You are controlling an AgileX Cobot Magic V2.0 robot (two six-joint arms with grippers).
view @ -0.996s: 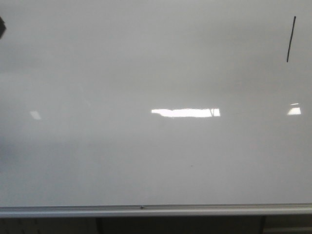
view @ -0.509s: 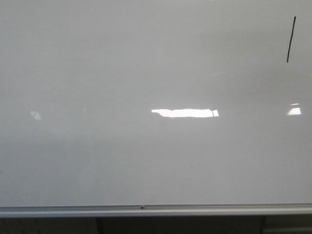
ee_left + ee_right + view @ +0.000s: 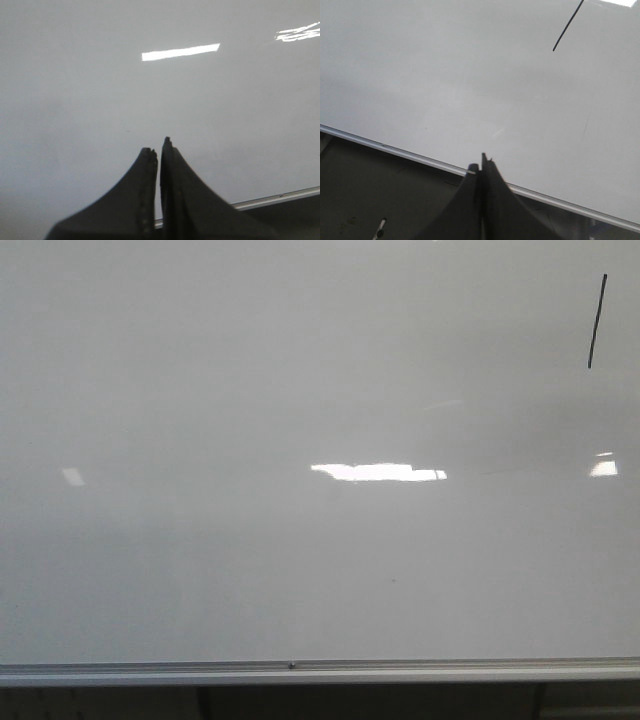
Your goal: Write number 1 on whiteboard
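A short, thin black marker stroke, the number 1 (image 3: 597,321), is seen near the far right corner of the large glossy white-grey whiteboard (image 3: 300,540). The left gripper (image 3: 158,149) and right gripper (image 3: 482,162) are pressed together, empty, by the silver near edge.

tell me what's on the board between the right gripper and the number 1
Nothing: in the right wrist view only bare whiteboard lies between the right gripper and the number 1.

The whiteboard (image 3: 300,540) bears the number 1 (image 3: 597,320) near its far right corner.
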